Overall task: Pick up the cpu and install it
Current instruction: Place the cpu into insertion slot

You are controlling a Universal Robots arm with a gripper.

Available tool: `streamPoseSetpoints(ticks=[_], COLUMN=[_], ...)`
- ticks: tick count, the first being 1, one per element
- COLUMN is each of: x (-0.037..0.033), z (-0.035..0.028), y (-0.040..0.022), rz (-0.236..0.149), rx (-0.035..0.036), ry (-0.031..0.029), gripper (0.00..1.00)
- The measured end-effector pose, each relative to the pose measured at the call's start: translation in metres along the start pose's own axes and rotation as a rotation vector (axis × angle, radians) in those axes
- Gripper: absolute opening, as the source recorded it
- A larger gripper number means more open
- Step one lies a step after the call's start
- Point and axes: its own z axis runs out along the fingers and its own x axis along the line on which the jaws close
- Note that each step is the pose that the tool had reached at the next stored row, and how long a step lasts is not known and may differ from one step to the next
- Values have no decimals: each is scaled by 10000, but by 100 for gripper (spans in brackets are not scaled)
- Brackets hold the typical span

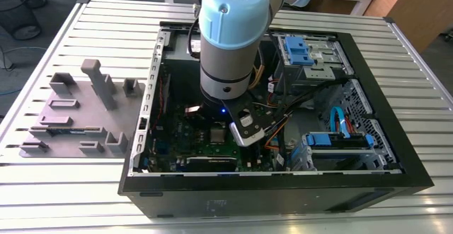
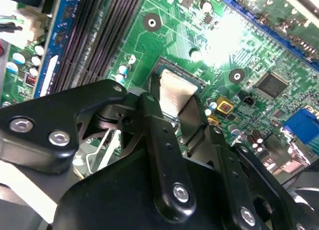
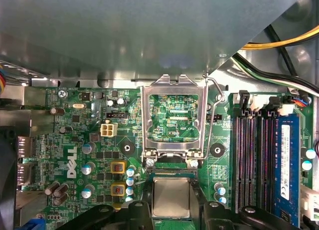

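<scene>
Pinching the cpu (image 3: 171,196) by two opposite edges, the gripper (image 3: 171,206) is found partly open, its black fingers (image 2: 155,125) set against the sides of the chip in both wrist views. The dull silver top is left uncovered between them. The chip is held level, directly over the socket (image 2: 187,73) or just touching it; whether it is seated cannot be told.

Handling is judged as follows. The chip is taken to be light, thin and stiff, with a smooth metal top that may slip under a weak pinch. Its underside contacts and the socket pins are considered fragile, so hold is best taken at the bare side edges only, as is done now, with the chip kept flat and no downward force applied.

Just beyond the socket, the hinged frame (image 3: 174,84) is swung open and stands raised, with its lever (image 3: 213,120) released beside it. A memory stick (image 3: 285,160) is fitted in a slot near the socket on the green board (image 3: 75,140). In the exterior view the arm (image 1: 230,37) is reached down into the open case (image 1: 269,194), which lies on a slatted table (image 1: 63,191).
</scene>
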Motion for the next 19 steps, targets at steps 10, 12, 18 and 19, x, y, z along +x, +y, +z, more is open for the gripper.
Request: streamPoseSetpoints(ticks=[10, 12, 18, 19], x=[0, 0, 0, 0], z=[0, -1, -1, 0], y=[0, 0, 5, 6], rz=[2, 5, 6, 9], rx=[106, 219, 223, 223], ry=[-1, 0, 0, 0], gripper=[48, 48, 48, 48])
